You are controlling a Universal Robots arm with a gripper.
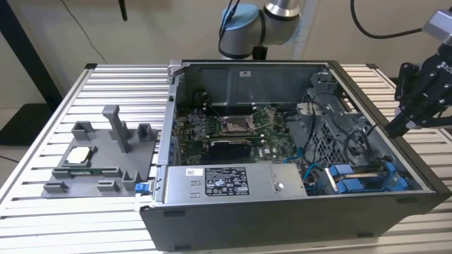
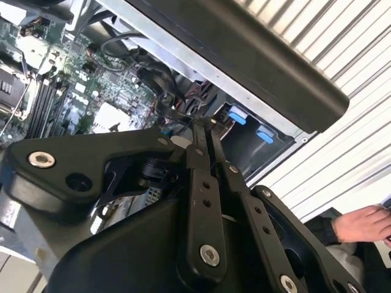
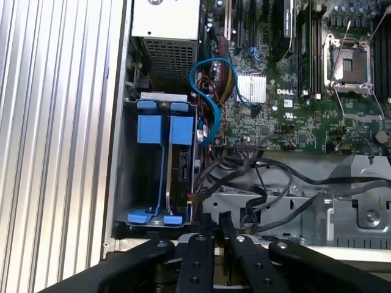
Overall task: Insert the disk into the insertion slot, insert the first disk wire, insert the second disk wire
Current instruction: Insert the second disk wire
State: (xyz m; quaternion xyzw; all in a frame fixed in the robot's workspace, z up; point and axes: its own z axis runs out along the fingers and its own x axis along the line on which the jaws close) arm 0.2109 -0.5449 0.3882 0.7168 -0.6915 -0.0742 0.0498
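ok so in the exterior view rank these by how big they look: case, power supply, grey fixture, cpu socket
1. case
2. grey fixture and power supply: they look about alike, so not ranked
3. cpu socket, smallest, though it also sits farther back

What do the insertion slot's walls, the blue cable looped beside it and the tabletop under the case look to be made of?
Insertion slot: likely sheet metal with a dull grey finish, going by its thin, flat walls. Blue cable: a flexible, smooth plastic sheath that bends into a loop. Table: probably aluminium, seen as pale matte ribbed slats with a faint sheen.
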